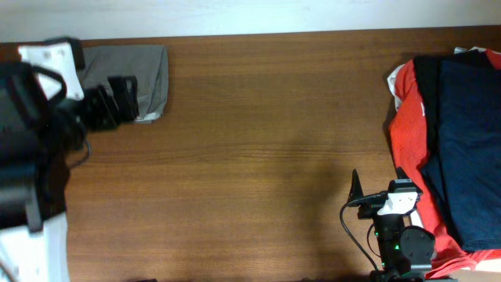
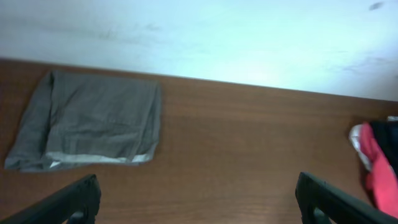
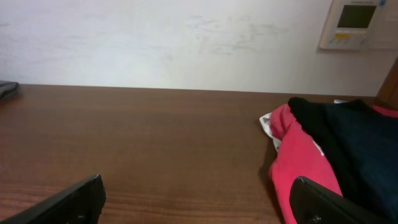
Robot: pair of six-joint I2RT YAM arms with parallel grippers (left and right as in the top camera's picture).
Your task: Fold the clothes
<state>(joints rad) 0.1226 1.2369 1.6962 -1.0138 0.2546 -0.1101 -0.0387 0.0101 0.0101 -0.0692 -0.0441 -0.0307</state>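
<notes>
The khaki-grey shorts (image 1: 145, 70) lie folded into a compact rectangle at the table's back left corner, with a pale waistband edge along the near side. They also show in the left wrist view (image 2: 93, 118). My left gripper (image 1: 125, 98) is open and empty, high above the table; in its wrist view the fingers (image 2: 198, 196) are spread wide over bare wood. My right gripper (image 1: 377, 184) is open and empty at the front right, and its wrist view shows the fingers (image 3: 196, 193) wide apart above the table.
A pile of other clothes sits at the right edge: a red garment (image 1: 407, 133) under a dark navy one (image 1: 466, 133), also in the right wrist view (image 3: 298, 162). The brown wooden table (image 1: 258, 133) meets a white wall at the back.
</notes>
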